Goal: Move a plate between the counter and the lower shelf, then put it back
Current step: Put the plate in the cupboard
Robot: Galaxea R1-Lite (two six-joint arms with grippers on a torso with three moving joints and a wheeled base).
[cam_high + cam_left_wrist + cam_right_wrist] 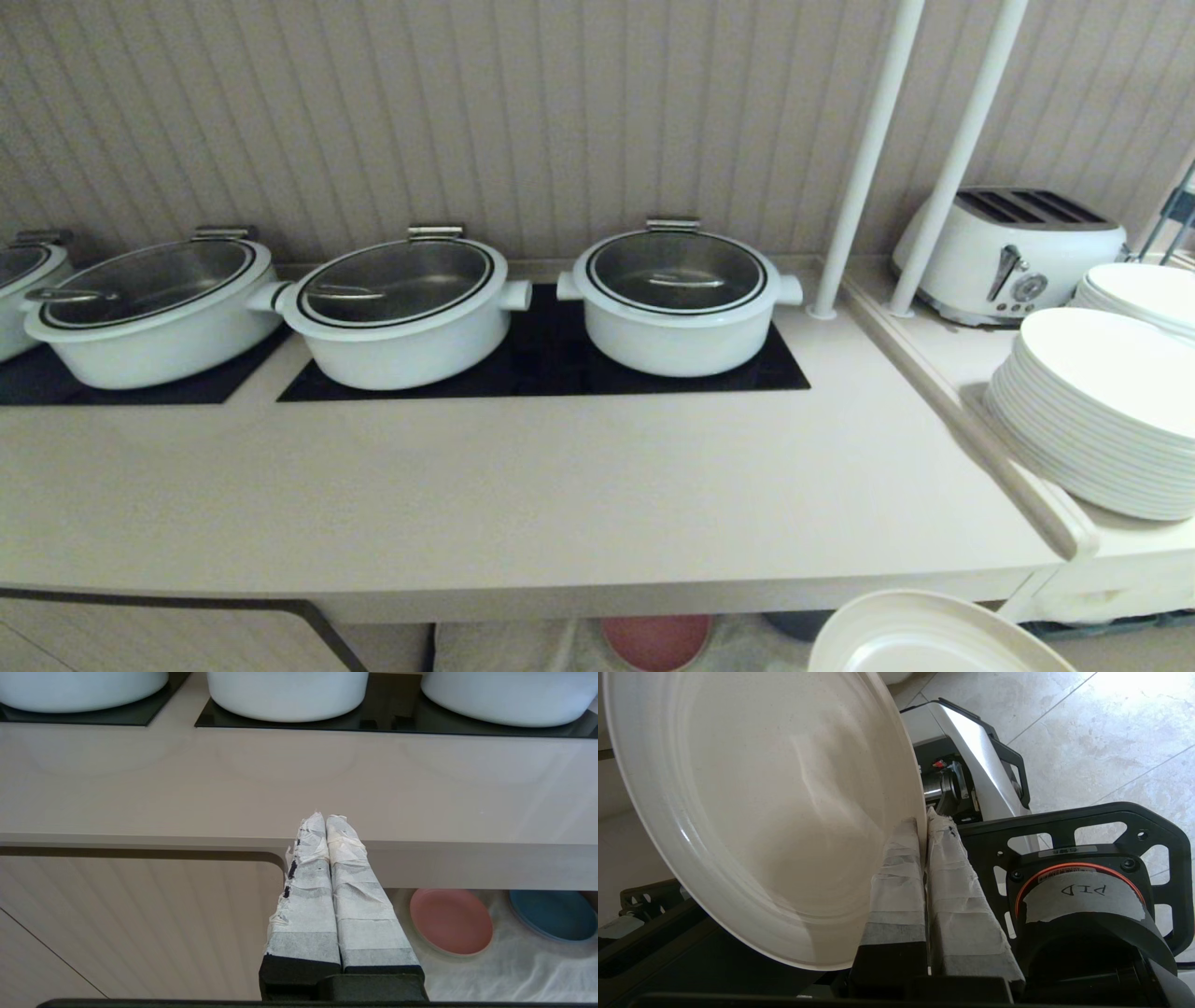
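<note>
Beige counter is stretching wide below a ribbed wall, carrying four white pots on black glass panels. Stacked white plates and a toaster are sitting on a side ledge to the right. Below the counter's front edge, the right gripper is pinching the rim of the cream plate between its taped fingers, holding it tilted. The left gripper is hanging before the counter edge with fingers pressed together, empty. Pink and blue plates are lying on the lower shelf.

Soft even light; sun glare on floor tiles; edges bowed.
</note>
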